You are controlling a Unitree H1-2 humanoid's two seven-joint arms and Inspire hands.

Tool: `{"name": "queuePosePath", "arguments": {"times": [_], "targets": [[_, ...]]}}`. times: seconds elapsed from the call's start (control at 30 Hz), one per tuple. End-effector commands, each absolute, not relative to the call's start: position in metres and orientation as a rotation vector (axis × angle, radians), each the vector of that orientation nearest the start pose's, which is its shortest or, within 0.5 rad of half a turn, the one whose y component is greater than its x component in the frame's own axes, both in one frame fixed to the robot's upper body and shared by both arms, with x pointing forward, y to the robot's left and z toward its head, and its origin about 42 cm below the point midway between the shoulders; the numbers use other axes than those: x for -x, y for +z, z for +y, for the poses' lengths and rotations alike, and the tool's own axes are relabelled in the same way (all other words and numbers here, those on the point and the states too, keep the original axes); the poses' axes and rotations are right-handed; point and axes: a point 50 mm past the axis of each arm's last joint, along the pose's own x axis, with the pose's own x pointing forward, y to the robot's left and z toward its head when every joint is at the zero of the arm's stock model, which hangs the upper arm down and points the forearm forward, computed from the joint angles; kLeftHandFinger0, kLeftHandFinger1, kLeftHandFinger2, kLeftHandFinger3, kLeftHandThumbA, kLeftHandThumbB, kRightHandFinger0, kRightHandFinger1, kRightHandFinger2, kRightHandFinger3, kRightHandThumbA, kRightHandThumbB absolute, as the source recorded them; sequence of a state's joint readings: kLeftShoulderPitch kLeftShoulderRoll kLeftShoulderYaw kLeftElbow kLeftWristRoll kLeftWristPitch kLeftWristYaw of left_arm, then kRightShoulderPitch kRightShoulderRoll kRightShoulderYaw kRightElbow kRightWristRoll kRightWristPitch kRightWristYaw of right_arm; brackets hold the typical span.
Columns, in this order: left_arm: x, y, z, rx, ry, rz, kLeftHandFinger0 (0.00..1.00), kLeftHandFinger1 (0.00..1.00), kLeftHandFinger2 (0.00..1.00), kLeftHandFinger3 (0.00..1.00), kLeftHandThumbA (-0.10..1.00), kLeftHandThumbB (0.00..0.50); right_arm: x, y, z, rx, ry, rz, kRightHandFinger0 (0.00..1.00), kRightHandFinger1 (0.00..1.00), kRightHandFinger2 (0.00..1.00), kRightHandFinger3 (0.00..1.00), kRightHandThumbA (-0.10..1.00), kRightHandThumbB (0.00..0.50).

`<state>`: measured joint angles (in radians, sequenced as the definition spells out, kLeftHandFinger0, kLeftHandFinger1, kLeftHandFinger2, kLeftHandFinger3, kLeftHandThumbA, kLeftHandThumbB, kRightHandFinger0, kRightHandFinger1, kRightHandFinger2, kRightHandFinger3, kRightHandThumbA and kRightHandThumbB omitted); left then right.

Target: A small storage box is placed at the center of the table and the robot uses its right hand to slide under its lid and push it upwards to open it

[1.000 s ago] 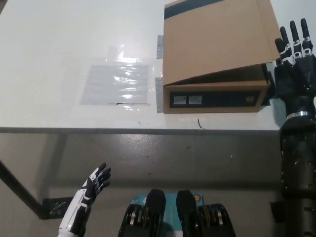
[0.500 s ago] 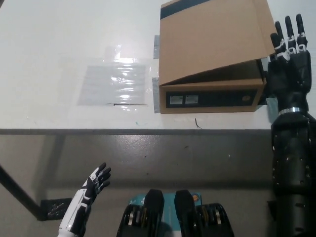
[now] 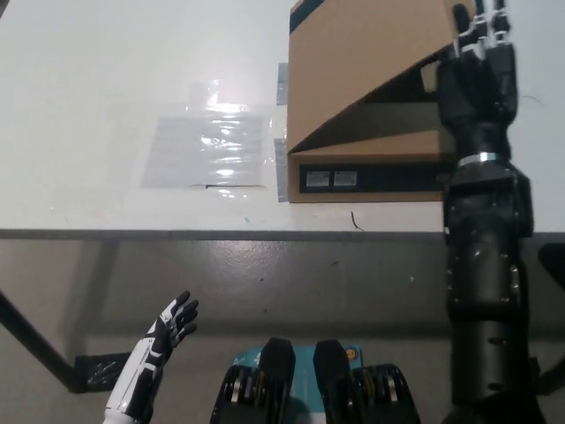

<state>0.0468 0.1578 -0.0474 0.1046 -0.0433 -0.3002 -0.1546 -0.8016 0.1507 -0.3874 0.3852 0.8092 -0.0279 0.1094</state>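
A brown cardboard storage box [image 3: 371, 168] with a dark front panel stands on the white table [image 3: 106, 88], right of centre. Its flat cardboard lid [image 3: 362, 62] is tilted up on its right side, leaving a wedge-shaped gap above the box body. My black right hand [image 3: 477, 66] reaches up at the lid's right edge with its fingers extended under and against the lid, holding nothing. My white left hand [image 3: 172, 322] rests low at the lower left, below the table edge, fingers spread.
A clear plastic sheet [image 3: 207, 146] lies flat on the table left of the box. The table's front edge [image 3: 221, 233] runs across the middle of the view, with grey floor below it.
My right arm has moved left and up against the lid's right edge. The lid has risen further, so the gap above the box body is wider. The left hand has not moved.
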Motion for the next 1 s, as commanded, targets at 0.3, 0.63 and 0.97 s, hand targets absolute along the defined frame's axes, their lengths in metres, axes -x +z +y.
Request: {"name": "queuePosePath", "arguments": {"times": [0.3, 0.63, 0.97], "targets": [[-0.267, 0.093, 0.245, -0.146, -0.221, -0.197, 1.0, 1.0, 1.0, 1.0, 1.0, 0.298, -0.494, 0.358, -0.109, -1.171, 0.298, -0.492, 1.0, 1.0, 1.0, 1.0, 1.0, 0.354], [-0.269, 0.096, 0.244, -0.151, -0.236, -0.201, 1.0, 1.0, 1.0, 1.0, 1.0, 0.33, -0.492, 0.392, -0.064, -1.071, 0.387, -0.481, 1.0, 1.0, 1.0, 1.0, 1.0, 0.354], [-0.272, 0.098, 0.244, -0.164, -0.241, -0.206, 1.0, 1.0, 1.0, 1.0, 1.0, 0.346, -0.499, 0.359, -0.007, -0.866, 0.449, -0.332, 1.0, 1.0, 1.0, 1.0, 1.0, 0.318]]}}
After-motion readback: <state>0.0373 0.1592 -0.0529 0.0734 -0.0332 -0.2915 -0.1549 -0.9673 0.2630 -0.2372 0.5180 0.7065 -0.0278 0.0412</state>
